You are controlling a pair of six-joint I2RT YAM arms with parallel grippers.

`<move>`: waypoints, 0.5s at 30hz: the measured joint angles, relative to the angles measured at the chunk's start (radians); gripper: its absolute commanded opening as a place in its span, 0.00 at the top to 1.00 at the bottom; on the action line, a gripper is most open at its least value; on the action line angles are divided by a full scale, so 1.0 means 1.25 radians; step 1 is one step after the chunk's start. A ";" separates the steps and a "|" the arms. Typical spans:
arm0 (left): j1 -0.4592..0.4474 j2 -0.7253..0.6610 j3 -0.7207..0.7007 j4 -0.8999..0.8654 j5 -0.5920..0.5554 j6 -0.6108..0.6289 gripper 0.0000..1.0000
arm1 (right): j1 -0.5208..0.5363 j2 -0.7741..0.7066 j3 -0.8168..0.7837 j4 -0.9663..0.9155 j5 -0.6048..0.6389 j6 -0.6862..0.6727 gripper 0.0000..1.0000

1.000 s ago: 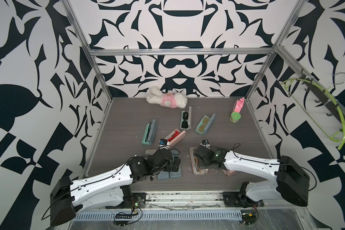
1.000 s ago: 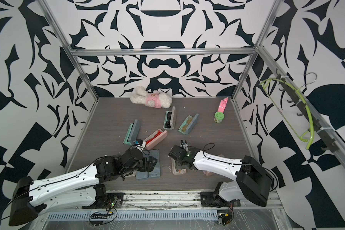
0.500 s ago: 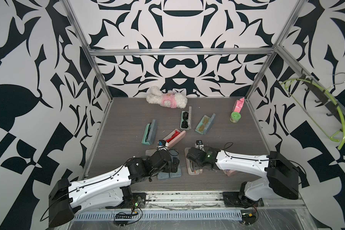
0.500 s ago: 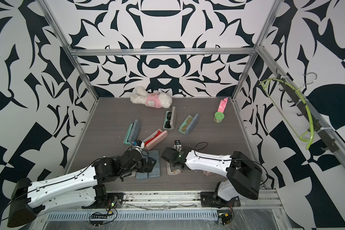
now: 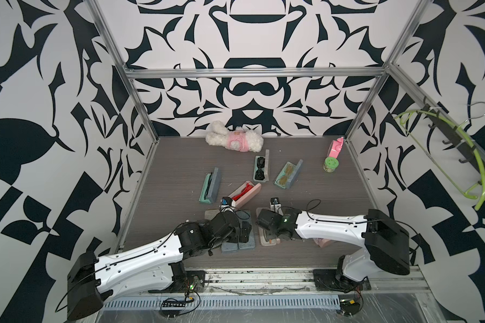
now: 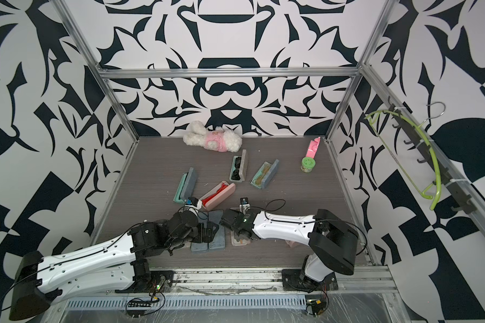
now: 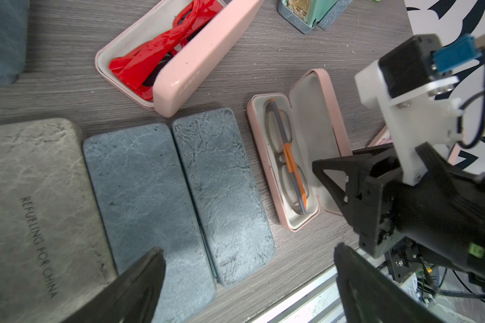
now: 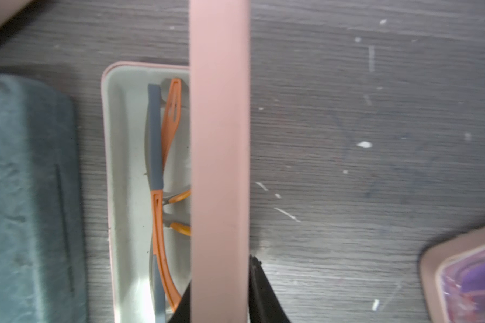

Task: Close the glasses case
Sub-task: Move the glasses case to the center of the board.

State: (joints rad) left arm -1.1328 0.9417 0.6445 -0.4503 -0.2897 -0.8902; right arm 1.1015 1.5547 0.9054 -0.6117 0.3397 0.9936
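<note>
Left gripper (image 7: 245, 250) hangs spread wide and empty above two closed blue-grey cases (image 7: 221, 181). These lie side by side next to a beige case (image 7: 25, 195), near the front edge of the table (image 7: 277, 50). Just right of them sits the pink glasses case (image 7: 298, 221), open, with orange-and-grey glasses (image 7: 289, 159) folded in its tray. Its lid (image 8: 219, 139) stands roughly upright on the side away from the blue-grey cases. Right gripper (image 8: 220, 290) is pinched onto that lid, one finger on each face; the right wrist view shows the lid edge-on between them.

The step in hand looks like swinging the lid over the tray. To do it well, the right arm should probably follow the hinge's arc rather than push flat, so the tray does not slide into the neighbouring case. Letting go early risks the lid springing back, so a last press downward would likely seat it. The glasses seem to lie low enough to clear. Farther right, another pink case (image 8: 465, 274) lies well apart.
</note>
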 measured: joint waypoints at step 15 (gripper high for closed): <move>0.000 -0.009 -0.006 0.000 0.001 -0.003 0.00 | 0.021 0.016 0.017 0.034 -0.016 0.016 0.59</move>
State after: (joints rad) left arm -1.1328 0.9298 0.6365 -0.4500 -0.2890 -0.8944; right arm 1.1278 1.5749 0.9268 -0.5694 0.3202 1.0130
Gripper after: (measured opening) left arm 0.994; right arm 0.385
